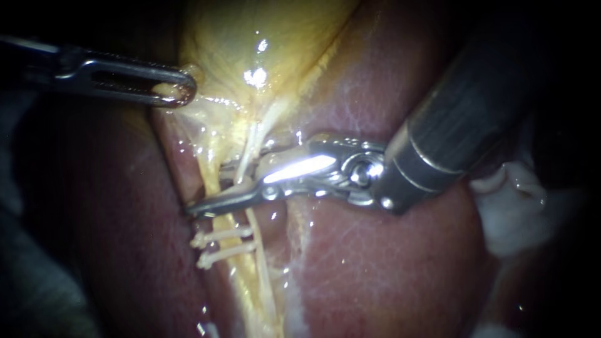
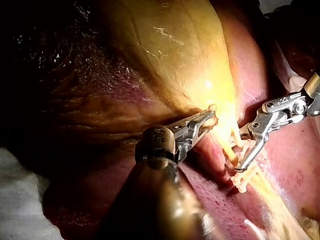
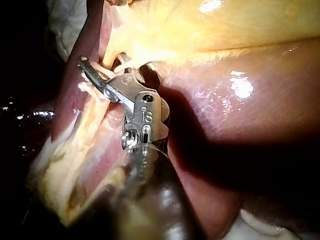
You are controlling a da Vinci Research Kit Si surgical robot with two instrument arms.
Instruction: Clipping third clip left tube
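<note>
The left tool [image 1: 178, 87] enters from 9 o'clock, its jaws clamped on the yellow edge of the gallbladder [image 1: 269, 37] at 10 o'clock. The right tool [image 1: 213, 188] comes in from 2 o'clock to the centre, jaws apart with the pale left tube [image 1: 246, 158] running between them; its bright wrist hides the tissue just to 3 o'clock of the tube. Two white clips [image 1: 224, 243] cross the tube just beyond the lower jaw, toward 6 o'clock. Pink liver [image 1: 375, 263] fills 5 o'clock, and white gauze [image 1: 519, 213] lies at 3 o'clock.
</note>
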